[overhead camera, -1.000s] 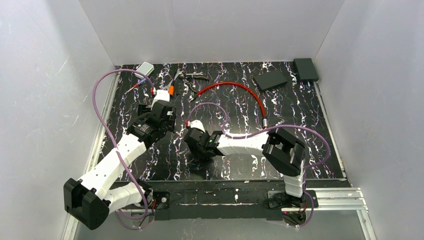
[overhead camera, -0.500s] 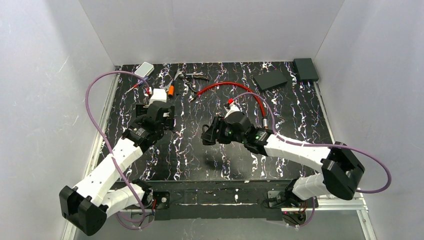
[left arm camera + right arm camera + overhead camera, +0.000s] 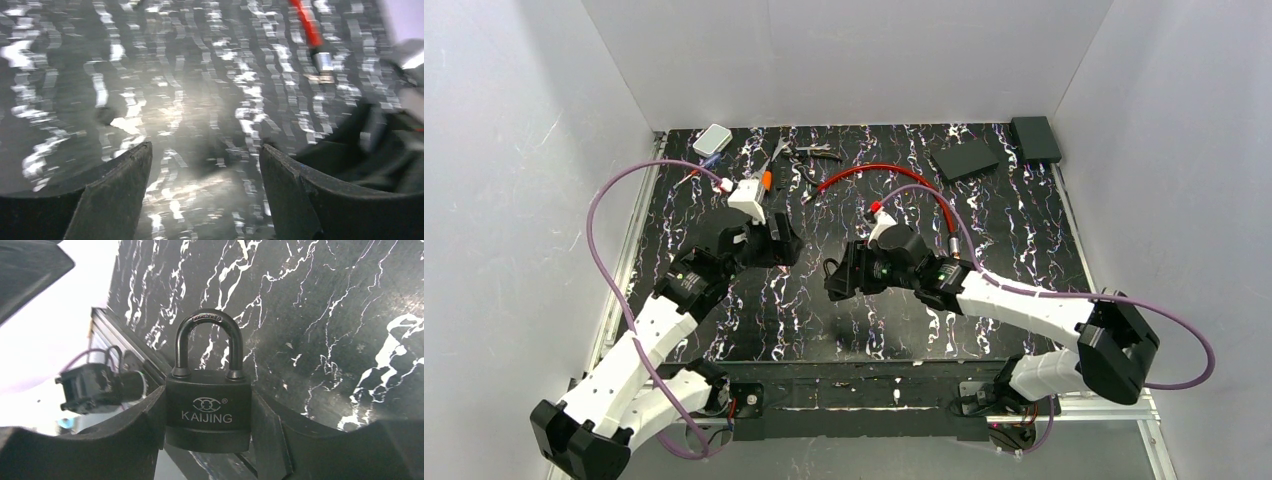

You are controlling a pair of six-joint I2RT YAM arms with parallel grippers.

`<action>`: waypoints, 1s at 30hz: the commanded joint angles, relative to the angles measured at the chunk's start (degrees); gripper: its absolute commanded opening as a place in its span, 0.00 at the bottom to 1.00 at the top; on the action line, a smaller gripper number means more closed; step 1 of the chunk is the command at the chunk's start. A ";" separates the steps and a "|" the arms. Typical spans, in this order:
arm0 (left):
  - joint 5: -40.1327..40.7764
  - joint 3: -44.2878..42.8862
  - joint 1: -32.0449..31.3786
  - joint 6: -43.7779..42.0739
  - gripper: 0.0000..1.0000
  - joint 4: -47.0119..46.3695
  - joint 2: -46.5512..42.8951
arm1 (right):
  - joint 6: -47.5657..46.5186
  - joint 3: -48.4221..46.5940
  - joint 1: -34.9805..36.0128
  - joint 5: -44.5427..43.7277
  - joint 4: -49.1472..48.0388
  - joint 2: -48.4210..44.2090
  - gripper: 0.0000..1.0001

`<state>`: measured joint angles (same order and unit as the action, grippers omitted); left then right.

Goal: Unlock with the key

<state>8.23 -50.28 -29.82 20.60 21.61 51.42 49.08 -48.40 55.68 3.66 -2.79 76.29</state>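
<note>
KAIJING padlock [image 3: 207, 410], clamped in right tool [image 3: 207, 421]

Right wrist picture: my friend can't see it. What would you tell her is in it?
A black padlock marked KAIJING is pinched by its sides between the two jaws, its closed shackle pointing up. Behind it lies the black table with white streaks.

Padlock [image 3: 208, 412] in right pincer [image 3: 832, 281], right of left pincer [image 3: 205, 156]
</note>
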 commanded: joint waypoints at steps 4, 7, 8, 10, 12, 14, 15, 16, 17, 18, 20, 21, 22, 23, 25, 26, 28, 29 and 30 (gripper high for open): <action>-27.93 2.61 0.15 16.56 0.70 -13.26 0.92 | -16.58 -5.31 2.00 -0.55 -0.15 -6.47 0.01; -32.24 2.22 0.12 18.36 0.62 -14.27 3.57 | -19.73 -4.01 2.15 -0.24 -1.52 -8.82 0.01; -33.21 2.13 0.11 18.80 0.60 -14.54 4.60 | -20.46 -3.72 2.15 -0.09 -1.72 -9.44 0.01; -34.43 2.24 0.12 19.63 0.56 -14.76 6.08 | -21.36 -3.47 2.24 -0.09 -1.70 -10.32 0.01; -35.70 2.93 0.11 20.56 0.54 -16.00 6.53 | -22.03 -3.25 2.24 0.16 -1.82 -11.14 0.01; -37.81 3.80 0.11 21.35 0.52 -17.71 6.87 | -22.28 -3.04 2.24 0.36 -1.94 -11.76 0.01; -38.77 4.20 0.12 21.85 0.52 -18.46 7.17 | -22.46 -2.87 2.26 0.64 -2.19 -12.04 0.01; -39.79 4.68 0.09 22.26 0.49 -19.43 7.59 | -22.55 -2.70 2.32 1.05 -2.48 -12.38 0.01; -40.79 5.01 0.05 22.79 0.46 -20.26 8.02 | -22.75 -2.55 2.33 1.16 -2.63 -12.70 0.01; -41.83 5.24 0.03 23.24 0.42 -20.93 8.52 | -22.79 -2.35 2.33 0.94 -2.78 -13.00 0.01; -44.10 6.01 -0.05 24.59 0.29 -23.35 9.22 | -22.88 -1.99 2.41 0.45 -3.07 -13.54 0.01; -45.45 6.21 -0.06 25.17 0.25 -24.41 9.43 | -22.86 -1.84 2.41 0.20 -3.22 -13.80 0.01; -46.56 6.29 -0.15 25.39 0.20 -24.94 9.63 | -22.81 -1.79 2.37 0.13 -3.31 -13.94 0.01; -47.91 6.26 -0.27 25.37 0.13 -25.58 9.73 | -22.92 -1.78 2.41 0.19 -3.44 -14.09 0.01; -49.69 6.35 -0.24 24.92 0.00 -26.97 9.69 | -22.92 -1.62 2.42 0.21 -3.61 -14.44 0.01; -49.84 6.34 -0.23 24.70 0.00 -27.27 9.47 | -22.90 -1.47 2.42 0.25 -3.64 -14.64 0.01; -50.69 6.13 -0.23 24.58 0.00 -28.20 9.03 | -23.00 -1.06 2.42 0.59 -3.72 -15.20 0.18; -51.12 5.83 -0.23 24.58 0.00 -28.68 8.69 | -22.84 -0.93 2.42 0.96 -3.84 -15.54 0.33; -51.23 5.43 -0.19 24.58 0.00 -28.86 8.32 | -22.76 -0.79 2.42 1.44 -4.00 -15.95 0.49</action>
<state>-36.51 -44.42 -29.76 45.91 -3.27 61.49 26.00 -48.84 57.84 2.98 2.09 64.31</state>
